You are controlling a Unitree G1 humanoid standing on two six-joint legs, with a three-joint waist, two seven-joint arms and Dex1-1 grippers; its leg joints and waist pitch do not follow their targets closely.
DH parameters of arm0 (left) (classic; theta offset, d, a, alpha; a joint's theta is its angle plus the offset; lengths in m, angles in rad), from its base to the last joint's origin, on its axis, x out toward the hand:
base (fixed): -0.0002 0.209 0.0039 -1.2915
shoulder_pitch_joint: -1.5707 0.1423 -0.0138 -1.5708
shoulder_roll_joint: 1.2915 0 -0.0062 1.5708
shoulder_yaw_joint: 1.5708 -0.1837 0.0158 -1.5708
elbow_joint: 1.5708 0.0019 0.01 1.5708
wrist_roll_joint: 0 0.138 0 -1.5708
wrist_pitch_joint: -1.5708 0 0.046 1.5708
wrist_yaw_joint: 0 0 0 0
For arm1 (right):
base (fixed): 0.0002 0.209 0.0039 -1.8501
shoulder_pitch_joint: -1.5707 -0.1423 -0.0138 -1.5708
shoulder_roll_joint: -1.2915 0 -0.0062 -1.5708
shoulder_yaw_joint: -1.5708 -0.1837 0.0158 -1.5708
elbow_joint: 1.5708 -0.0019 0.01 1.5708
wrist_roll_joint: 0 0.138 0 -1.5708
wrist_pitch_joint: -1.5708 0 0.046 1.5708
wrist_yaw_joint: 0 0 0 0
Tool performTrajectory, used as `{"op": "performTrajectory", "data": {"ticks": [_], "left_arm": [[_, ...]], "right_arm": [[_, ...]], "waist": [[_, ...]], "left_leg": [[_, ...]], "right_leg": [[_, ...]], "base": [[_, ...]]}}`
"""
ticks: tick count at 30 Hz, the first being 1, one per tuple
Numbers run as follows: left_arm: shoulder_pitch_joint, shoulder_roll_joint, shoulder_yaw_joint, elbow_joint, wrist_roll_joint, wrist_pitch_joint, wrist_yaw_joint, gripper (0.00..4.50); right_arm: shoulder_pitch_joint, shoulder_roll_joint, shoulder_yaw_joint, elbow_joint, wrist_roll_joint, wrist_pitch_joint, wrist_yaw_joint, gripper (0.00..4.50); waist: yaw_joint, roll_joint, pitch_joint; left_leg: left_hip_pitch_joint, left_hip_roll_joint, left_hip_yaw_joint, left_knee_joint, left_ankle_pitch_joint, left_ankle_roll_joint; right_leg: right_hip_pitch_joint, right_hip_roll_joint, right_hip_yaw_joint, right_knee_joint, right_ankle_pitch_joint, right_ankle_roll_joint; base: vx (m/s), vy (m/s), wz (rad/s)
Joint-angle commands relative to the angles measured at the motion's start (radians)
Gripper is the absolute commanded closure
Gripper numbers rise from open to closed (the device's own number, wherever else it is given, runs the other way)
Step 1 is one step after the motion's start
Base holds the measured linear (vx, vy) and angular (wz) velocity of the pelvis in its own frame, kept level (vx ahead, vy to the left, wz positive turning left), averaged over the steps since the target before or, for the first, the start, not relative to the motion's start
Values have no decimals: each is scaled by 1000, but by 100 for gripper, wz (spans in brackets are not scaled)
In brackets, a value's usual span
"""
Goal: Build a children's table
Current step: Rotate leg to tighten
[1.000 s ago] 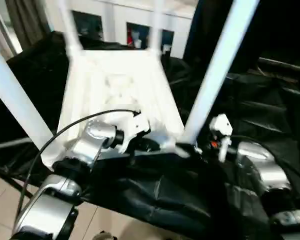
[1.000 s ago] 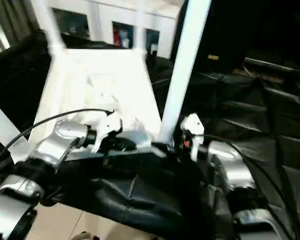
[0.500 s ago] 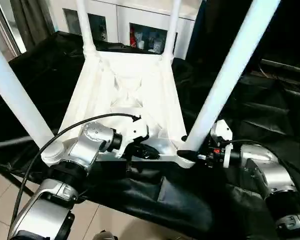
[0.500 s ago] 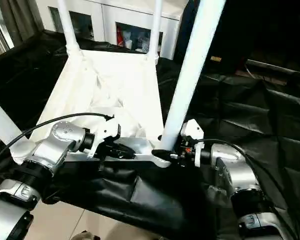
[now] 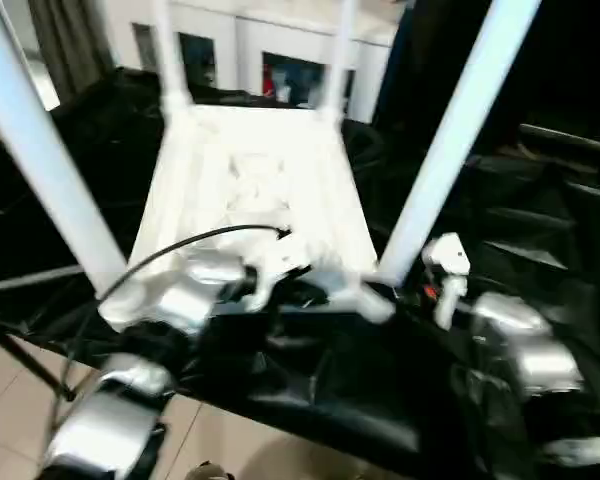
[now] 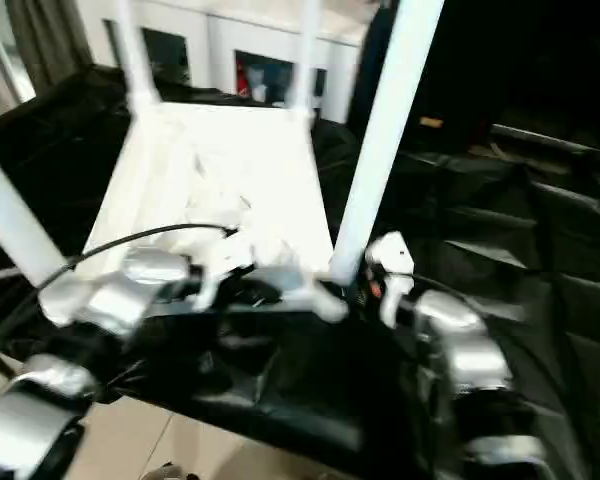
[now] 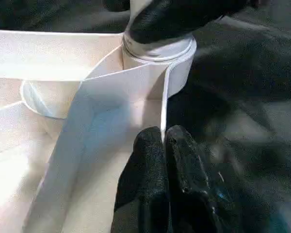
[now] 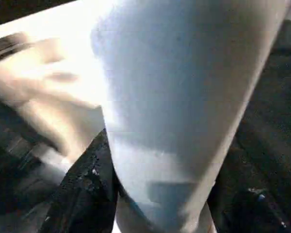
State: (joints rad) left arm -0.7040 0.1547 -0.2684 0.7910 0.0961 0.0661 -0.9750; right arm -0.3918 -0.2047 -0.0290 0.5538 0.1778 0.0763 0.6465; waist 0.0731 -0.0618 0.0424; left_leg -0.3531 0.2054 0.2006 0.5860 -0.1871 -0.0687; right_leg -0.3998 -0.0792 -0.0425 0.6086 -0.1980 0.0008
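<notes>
Left-eye view, op: your all-white plastic children's table (image 5: 255, 185) lies upside down on the black crinkled sheeting (image 5: 540, 210), ribbed underside up, four long tapered round legs standing in their corner sockets. Half a sec ago the shot was crisp w/ both arms set at the near edge; now it's smeared and the table's near end has shifted, so the table is being moved on the sheeting. The near-right leg (image 5: 450, 140) is where the change is: right gripper (image 8: 150, 194) has drawn its black fingers in around the leg's base, one finger (image 8: 82, 194) down each side of the smooth, matte cylinder, grasping it just above the socket. Left gripper (image 7: 164, 145) is clenched, its two fingertips pinched together on the thin upright rim of the top, close beside that same round socket (image 7: 157, 53), where a black finger of the other gripper also shows. Read it as bracing the top while the last leg gets seated; all four legs look up, so you're prob. near the finish. Behind: white glass-door cabinet (image 5: 280, 65), pale tiled floor (image 5: 20, 400) below.
</notes>
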Motion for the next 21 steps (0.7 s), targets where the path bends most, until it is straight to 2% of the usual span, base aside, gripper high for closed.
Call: {"op": "performTrajectory", "data": {"ticks": [1, 2, 4, 5, 7, 9, 11, 13, 15, 18, 19, 21], "left_arm": [[-28, -64, 26, 22, -1, 12, 134, 450], [-36, -85, 24, 32, 6, 12, 165, 450], [-42, -105, 19, 38, 11, 15, 183, 450], [-46, -122, 13, 45, 16, 13, 198, 450], [-54, -152, -6, 56, 28, -2, 209, 450], [-56, -156, -14, 61, 33, -11, 206, 450], [-59, -153, -21, 74, 37, -17, 195, 450], [-59, -144, -19, 77, 37, -16, 188, 450], [-59, -128, -21, 81, 40, -17, 172, 450], [-55, -77, -30, 74, 40, -2, 89, 450], [-55, -75, -30, 74, 40, -2, 85, 450], [-47, -38, -44, 58, 35, 7, 4, 450]], "right_arm": [[5, 62, 18, 77, -25, 70, -135, 254], [-7, 81, 14, 94, -40, 71, -198, 254], [-17, 97, 16, 108, -58, 68, -245, 254], [-24, 115, 20, 116, -72, 65, -279, 254], [-27, 140, 53, 108, -117, 32, -305, 254], [-24, 142, 69, 104, -134, 5, -296, 199], [-23, 149, 72, 105, -133, -21, -288, 183], [-25, 142, 72, 104, -128, -32, -275, 164], [-30, 126, 76, 109, -127, -52, -255, 141], [-27, 53, 78, 76, -91, -63, -69, 141], [-26, 50, 78, 74, -90, -64, -61, 141], [-14, -5, 93, 41, -66, -69, 83, 141]], "waist": [[-8, -1, -40], [-13, 5, -40], [-22, 2, -41], [-21, 5, -42], [-22, 6, -44], [-21, 6, -44], [-20, 7, -45], [-19, 7, -45], [-19, 7, -45], [-18, 6, -44], [-17, 6, -45], [-16, 5, -46]], "left_leg": [[11, 26, -28, -84, -351, -26], [14, 26, -29, -84, -360, -28], [12, 24, -30, -83, -373, -28], [13, 25, -30, -84, -372, -23], [11, 26, -29, -86, -359, -20], [12, 26, -27, -86, -360, -14], [10, 27, -24, -86, -345, -9], [8, 27, -23, -86, -338, -2], [10, 27, -22, -85, -344, 2], [7, 26, -23, -85, -352, 15], [6, 27, -22, -85, -346, 19], [3, 28, -22, -84, -320, 25]], "right_leg": [[24, -65, 31, -110, -505, -109], [19, -65, 32, -113, -508, -105], [19, -63, 30, -115, -514, -102], [19, -64, 30, -116, -503, -102], [21, -62, 31, -113, -452, -111], [20, -61, 33, -110, -411, -124], [22, -59, 35, -105, -352, -144], [26, -59, 36, -102, -326, -155], [25, -60, 36, -103, -333, -159], [29, -61, 35, -107, -368, -149], [30, -61, 35, -107, -363, -149], [34, -63, 36, -104, -339, -159]], "base": [[0, 0, 0], [0, 0, 0], [0, 0, 0], [0, 0, 0], [0, 0, 0], [0, 0, 0], [0, 0, 0], [0, 0, 0], [0, 0, 0], [0, 0, 0], [0, 0, 0], [0, 0, 0]]}}
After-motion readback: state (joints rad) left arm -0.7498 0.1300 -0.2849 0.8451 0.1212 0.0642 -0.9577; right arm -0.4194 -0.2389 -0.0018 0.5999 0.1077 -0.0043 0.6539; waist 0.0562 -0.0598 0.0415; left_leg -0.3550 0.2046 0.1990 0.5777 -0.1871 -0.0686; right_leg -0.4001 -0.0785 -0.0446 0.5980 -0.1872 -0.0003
